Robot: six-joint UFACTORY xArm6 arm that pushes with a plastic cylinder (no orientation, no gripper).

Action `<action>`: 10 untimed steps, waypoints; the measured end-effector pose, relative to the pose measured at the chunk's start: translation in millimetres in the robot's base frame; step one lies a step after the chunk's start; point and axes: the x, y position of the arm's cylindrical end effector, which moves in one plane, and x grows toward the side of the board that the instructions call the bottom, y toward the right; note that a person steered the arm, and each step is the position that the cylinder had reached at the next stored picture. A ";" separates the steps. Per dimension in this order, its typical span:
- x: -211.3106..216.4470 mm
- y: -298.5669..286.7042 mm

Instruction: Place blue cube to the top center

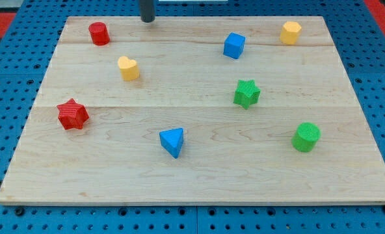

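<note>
My tip [147, 20], a rod with no pincer, rests at the pale wooden worktop's [199, 175] top edge, well left of the blue plastic cube [234, 45]. Approach is in hand; next, circle to the cube's right side and push left.

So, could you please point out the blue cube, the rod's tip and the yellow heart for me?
blue cube [233, 45], camera view, centre of block.
my tip [147, 21], camera view, rod's very end.
yellow heart [128, 67], camera view, top face.
</note>
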 end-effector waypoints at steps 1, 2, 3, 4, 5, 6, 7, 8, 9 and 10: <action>21.6 14.2; 21.5 59.8; 16.9 96.0; 16.9 96.9; 16.9 104.9; 24.0 148.3; 34.7 154.7; 62.5 167.8; 67.8 200.7; 105.3 232.7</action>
